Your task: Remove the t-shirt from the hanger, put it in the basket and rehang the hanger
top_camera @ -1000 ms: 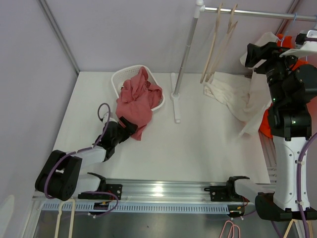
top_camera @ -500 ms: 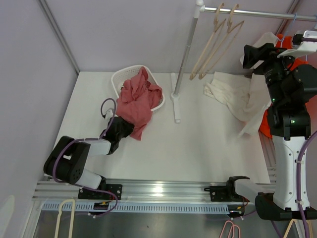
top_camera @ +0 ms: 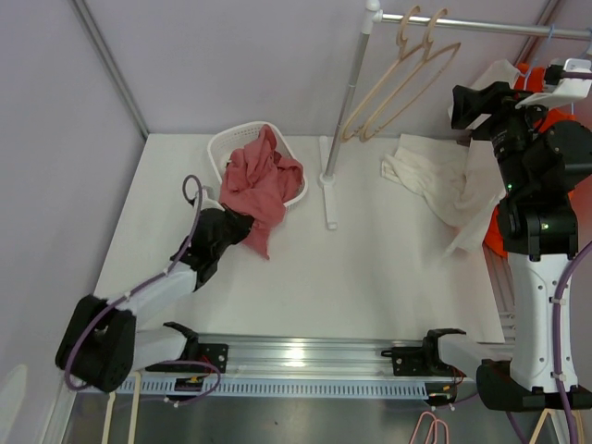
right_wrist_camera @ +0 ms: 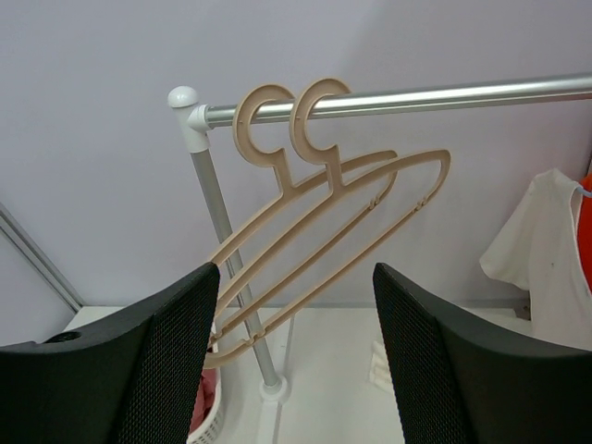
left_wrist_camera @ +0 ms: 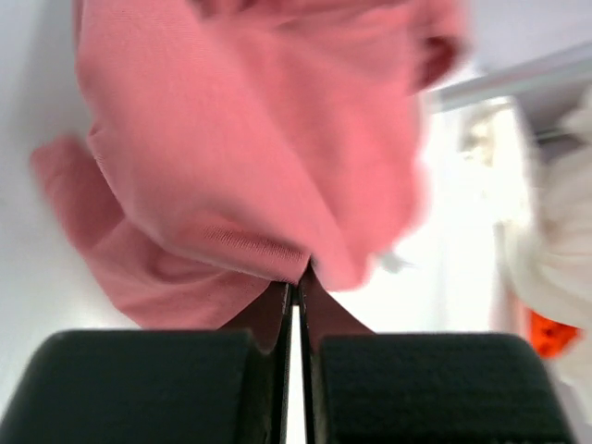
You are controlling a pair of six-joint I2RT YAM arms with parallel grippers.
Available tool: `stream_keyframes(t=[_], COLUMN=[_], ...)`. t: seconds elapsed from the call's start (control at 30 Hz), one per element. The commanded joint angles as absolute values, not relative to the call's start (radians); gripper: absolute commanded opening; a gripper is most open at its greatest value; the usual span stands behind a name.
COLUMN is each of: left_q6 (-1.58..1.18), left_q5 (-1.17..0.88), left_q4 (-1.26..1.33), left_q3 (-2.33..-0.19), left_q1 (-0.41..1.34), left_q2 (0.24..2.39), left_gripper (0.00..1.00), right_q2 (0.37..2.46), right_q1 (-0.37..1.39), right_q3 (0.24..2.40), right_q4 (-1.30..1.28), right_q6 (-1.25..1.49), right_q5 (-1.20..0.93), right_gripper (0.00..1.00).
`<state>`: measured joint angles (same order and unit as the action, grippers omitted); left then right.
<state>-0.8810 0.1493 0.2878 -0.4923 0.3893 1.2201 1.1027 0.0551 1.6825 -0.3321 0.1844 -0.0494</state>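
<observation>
Two bare beige hangers (top_camera: 398, 79) (right_wrist_camera: 342, 213) hang tilted on the metal rail (top_camera: 481, 25) (right_wrist_camera: 416, 95), lower ends swung toward the left. A white t-shirt (top_camera: 430, 176) lies crumpled on the table below them. My right gripper (top_camera: 474, 102) (right_wrist_camera: 294, 277) is raised to the right of the hangers, open, with nothing between its fingers. A pink t-shirt (top_camera: 264, 180) (left_wrist_camera: 250, 139) spills out of the white basket (top_camera: 231, 141) onto the table. My left gripper (top_camera: 239, 228) (left_wrist_camera: 296, 287) is low at the pink t-shirt's near edge, shut on its hem.
The rack's upright pole (top_camera: 347, 102) (right_wrist_camera: 222, 240) stands on a foot (top_camera: 328, 190) at mid table. More white cloth (top_camera: 499, 79) (right_wrist_camera: 541, 250) and something orange (top_camera: 527, 74) hang behind the right arm. Walls close in at left and back.
My left gripper has shut on the pink t-shirt's edge, and its arm has shifted. The hangers have swung further left and upward. The right arm has barely moved.
</observation>
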Motion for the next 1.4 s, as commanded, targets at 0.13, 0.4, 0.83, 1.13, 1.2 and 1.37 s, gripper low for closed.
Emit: stream_keyframes(t=[0.13, 0.4, 0.83, 1.13, 1.2, 1.37], left_q6=[-0.806, -0.71, -0.775, -0.779, -0.772, -0.773], left_q5=[0.183, 0.115, -0.073, -0.141, -0.163, -0.183], left_q4=[0.183, 0.242, -0.348, -0.52, -0.593, -0.543], left_q3=[-0.615, -0.902, -1.706, -1.853, -1.913, -1.832], left_q1=[0.428, 0.394, 0.252, 0.198, 0.196, 0.195], left_q2=[0.979, 1.236, 1.972, 2.205, 2.235, 2.177], left_gripper=[0.01, 0.01, 0.01, 0.09, 0.09, 0.08], right_q2=[1.101, 1.153, 1.29, 1.379, 1.384, 1.39], right_q1=[0.051, 0.041, -0.034, -0.207, -0.227, -0.307], right_q3=[1.68, 1.807, 2.029, 2.079, 2.063, 2.01], right_q4=[-0.302, -0.412, -0.618, -0.732, -0.739, -0.701], right_q6=[0.207, 0.206, 0.204, 0.265, 0.275, 0.276], right_q5=[-0.077, 0.009, 0.117, 0.063, 0.077, 0.052], right_gripper=[0.72, 0.66, 0.68, 0.68, 0.68, 0.67])
